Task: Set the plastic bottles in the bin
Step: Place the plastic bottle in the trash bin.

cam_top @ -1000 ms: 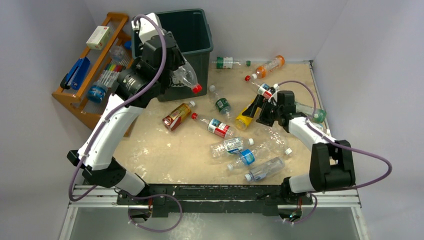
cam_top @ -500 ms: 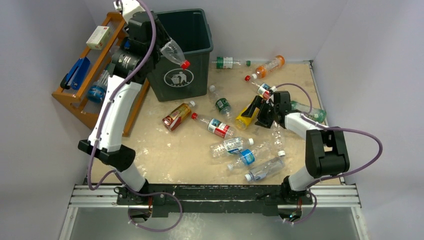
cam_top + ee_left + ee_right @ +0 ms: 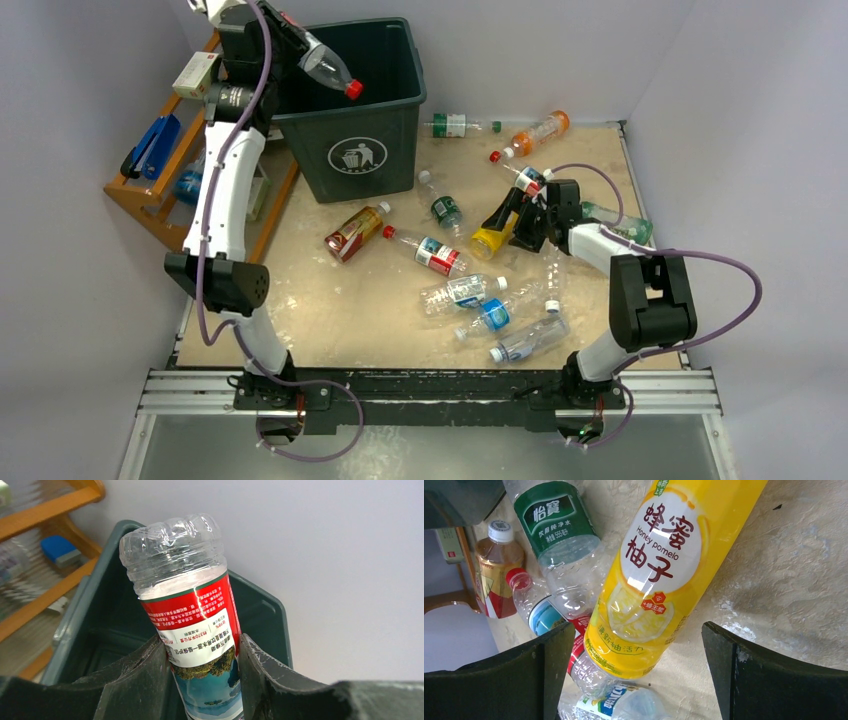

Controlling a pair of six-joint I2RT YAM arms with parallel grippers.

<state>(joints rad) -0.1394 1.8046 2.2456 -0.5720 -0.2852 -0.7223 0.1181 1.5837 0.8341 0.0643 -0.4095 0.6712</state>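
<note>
The left gripper [image 3: 200, 652] pinches a clear, red-labelled bottle [image 3: 187, 605] by its middle. A second ago it held this bottle about as high, nearer the front of the bin [image 3: 385, 140]. Now it is at the bin's left rim, with the bottle tilted out over the opening. The right gripper [image 3: 638, 632] is spread wide, and the yellow bottle [image 3: 659, 565] lies on the desk [image 3: 330, 300] between its fingers, unclamped. It has edged only slightly closer to that bottle since then.

There is one bin, one rack [image 3: 140, 200] to its left, and one bottle in the air. Eleven bottles lie plainly on the desk: three near the back, the rest around the right gripper and in front of it. A twelfth clear one beside the right arm is hard to make out.

The top view alone shows the held bottle's red cap. The left wrist view shows instead its ribbed base, its landscape print and the bin's dark inside behind it. The right wrist view shows the open gap at the yellow bottle's right side, with a green-labelled bottle [image 3: 556, 520] and an amber bottle [image 3: 494, 575] beyond.
</note>
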